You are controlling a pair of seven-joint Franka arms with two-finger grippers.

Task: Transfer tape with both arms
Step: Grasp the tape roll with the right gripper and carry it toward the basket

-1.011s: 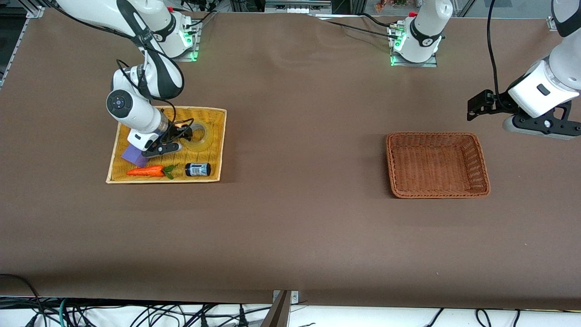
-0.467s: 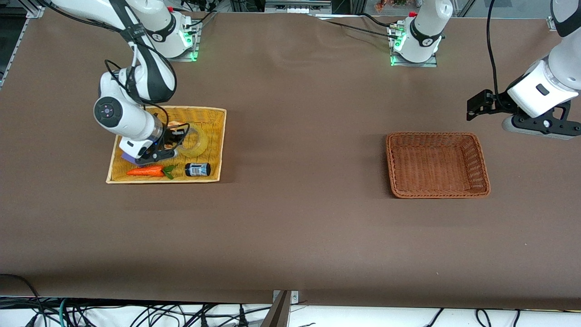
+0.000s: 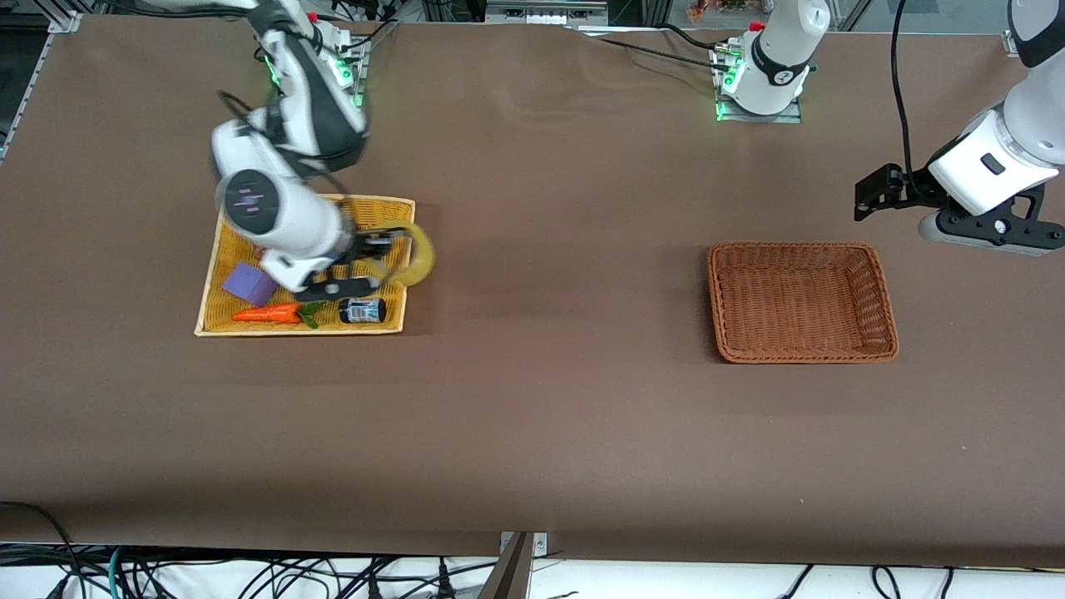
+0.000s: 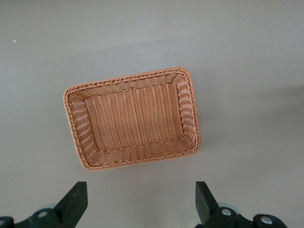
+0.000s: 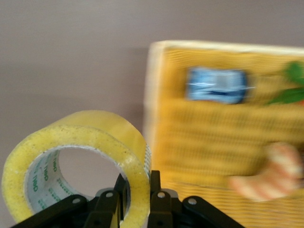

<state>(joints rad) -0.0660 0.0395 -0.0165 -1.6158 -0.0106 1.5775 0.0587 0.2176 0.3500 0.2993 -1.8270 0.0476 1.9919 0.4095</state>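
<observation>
The right gripper (image 3: 378,264) is closed on the wall of the tape (image 3: 413,258); the left gripper (image 4: 142,202), open, waits over the desk (image 3: 549,416), well apart toward the left arm's end.

arms (image 3: 287,220): white, black joints | cables: black | base lights: seemingly green

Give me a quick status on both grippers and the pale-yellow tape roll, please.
Right gripper shut on pale-yellow tape roll, lifted over yellow wicker tray edge. Left gripper open, waiting above brown wicker basket. Nothing in the way.

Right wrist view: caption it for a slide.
Right gripper shut on the tape, lifted beside the yellow tray.
</observation>
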